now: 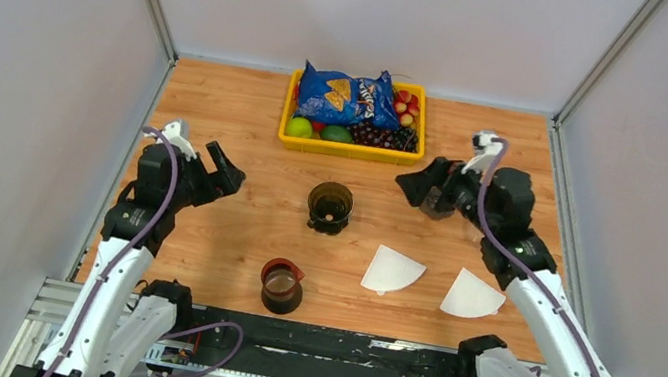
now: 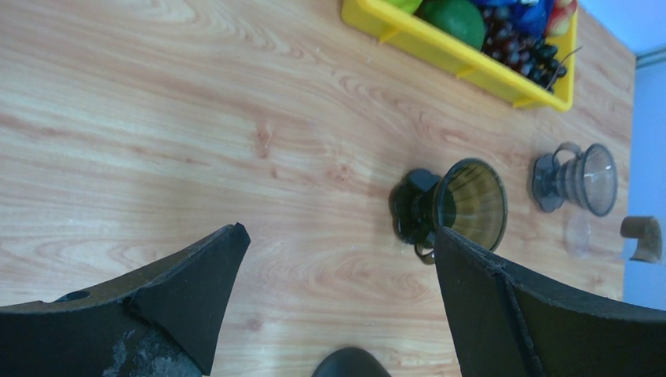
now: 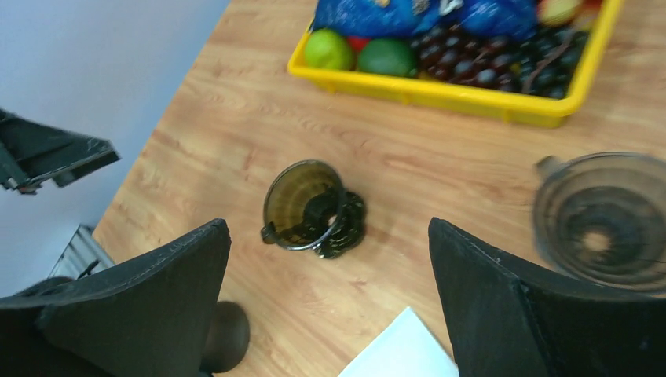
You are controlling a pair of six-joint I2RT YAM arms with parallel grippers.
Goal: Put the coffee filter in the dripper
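Left hand point(image 2: 338, 236) and right hand point(image 3: 327, 228) spread above wooden table point(image 1: 250, 115), grey walls point(image 1: 28, 49) around

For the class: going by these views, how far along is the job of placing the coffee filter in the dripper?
Done: nothing yet. The dark dripper stands empty, and both white filters lie flat on the table. In hand: nothing; the left gripper and right gripper are open and hold nothing. Left: pick up one filter and seat it in the dripper.
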